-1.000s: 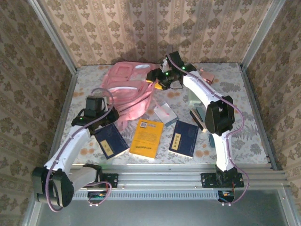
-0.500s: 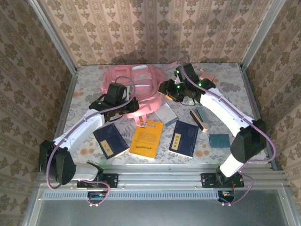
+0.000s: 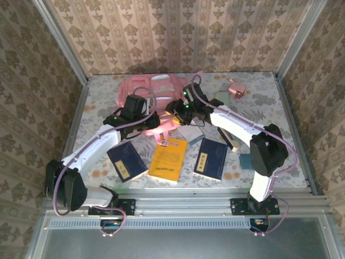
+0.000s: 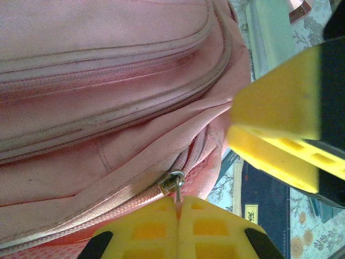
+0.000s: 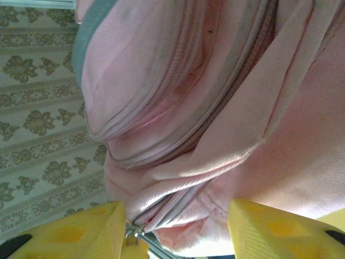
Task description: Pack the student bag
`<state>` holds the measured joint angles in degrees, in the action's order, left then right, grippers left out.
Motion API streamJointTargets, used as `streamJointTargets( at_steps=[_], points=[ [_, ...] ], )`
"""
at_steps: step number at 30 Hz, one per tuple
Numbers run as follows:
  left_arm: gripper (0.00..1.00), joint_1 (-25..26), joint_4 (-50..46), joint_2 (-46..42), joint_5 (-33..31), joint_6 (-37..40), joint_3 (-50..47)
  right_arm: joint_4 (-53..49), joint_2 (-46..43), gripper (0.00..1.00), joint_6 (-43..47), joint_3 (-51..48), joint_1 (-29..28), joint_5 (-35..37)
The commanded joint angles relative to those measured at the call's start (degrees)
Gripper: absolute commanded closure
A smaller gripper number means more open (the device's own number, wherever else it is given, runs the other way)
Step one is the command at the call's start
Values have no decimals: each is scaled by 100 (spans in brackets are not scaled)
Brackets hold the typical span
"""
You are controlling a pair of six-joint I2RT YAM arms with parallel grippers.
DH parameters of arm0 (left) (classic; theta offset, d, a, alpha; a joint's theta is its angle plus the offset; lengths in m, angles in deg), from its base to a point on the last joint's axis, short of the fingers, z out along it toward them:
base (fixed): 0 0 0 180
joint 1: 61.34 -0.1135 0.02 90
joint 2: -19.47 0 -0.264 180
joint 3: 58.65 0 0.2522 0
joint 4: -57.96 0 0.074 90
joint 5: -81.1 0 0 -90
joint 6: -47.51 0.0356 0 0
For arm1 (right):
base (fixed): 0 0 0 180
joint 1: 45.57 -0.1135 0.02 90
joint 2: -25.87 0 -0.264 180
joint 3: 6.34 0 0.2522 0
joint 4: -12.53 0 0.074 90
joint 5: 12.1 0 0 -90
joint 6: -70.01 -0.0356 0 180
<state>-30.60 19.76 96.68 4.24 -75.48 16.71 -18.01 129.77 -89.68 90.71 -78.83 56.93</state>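
- The large pink fabric backpack (image 3: 144, 88) lies on the far centre-left of the floral-patterned table (image 3: 99, 100), with both arms reaching to its near edge.
- On the left wrist camera I see the left gripper (image 4: 178, 210) with its yellow fingers pressed together, pinching the metal zip pull (image 4: 171, 182) on the backpack (image 4: 108, 65).
- On the top camera the left gripper (image 3: 154, 122) sits at the near edge of the bag, just beside the right gripper (image 3: 170, 109).
- On the right wrist camera the right gripper (image 5: 175, 218) has its fingers spread wide, with folds of the backpack (image 5: 215, 108) lying between them. I cannot tell whether they touch the fabric.
- Near the arm bases lie a dark blue book (image 3: 127, 161), an orange book (image 3: 168, 158) and a second dark blue book (image 3: 211, 158), left to right.
- A small pink box (image 3: 236, 88) sits far right, well apart from the bag.
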Motion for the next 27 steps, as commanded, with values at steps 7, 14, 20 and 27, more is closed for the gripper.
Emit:
streamJointTargets(
  at_steps=[7, 14, 20, 27],
  points=[
    [100, 107, 301, -101, 133, 126, 142, 684, 457, 54, -494, 333, -8, 152],
    [100, 143, 274, -142, 142, 214, 153, 711, 759, 83, -520, 569, -42, 279],
    [100, -8, 44, -260, -129, 208, 13, 488, 581, 100, -223, 661, 153, 333],
    [100, -417, -198, -628, -260, 177, -408, -34, 442, 100, 326, 913, 506, 123]
  ],
)
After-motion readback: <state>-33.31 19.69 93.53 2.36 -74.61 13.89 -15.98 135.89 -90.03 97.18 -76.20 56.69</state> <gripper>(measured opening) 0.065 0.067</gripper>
